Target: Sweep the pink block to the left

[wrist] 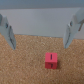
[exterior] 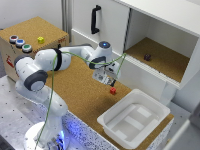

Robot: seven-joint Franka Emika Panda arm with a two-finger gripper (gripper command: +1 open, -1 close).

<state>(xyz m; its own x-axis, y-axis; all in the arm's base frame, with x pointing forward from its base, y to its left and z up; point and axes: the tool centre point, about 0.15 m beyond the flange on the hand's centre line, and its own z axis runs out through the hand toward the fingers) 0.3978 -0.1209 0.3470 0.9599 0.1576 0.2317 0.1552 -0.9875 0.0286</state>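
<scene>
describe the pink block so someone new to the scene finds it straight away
Start at the white tray on the cork table. Just beyond its far rim, below the gripper, sits the pink block, a tiny reddish cube. The yellow block is on the box and the purple block in the cabinet.

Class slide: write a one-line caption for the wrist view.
Open gripper poised over the cork surface, pink block lying well below its fingers.

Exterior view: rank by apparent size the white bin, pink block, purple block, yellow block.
1. White bin, by far the largest.
2-4. Pink block, yellow block and purple block all look about equally tiny; they sit at different distances from the camera, so no ranking among them is safe.
</scene>
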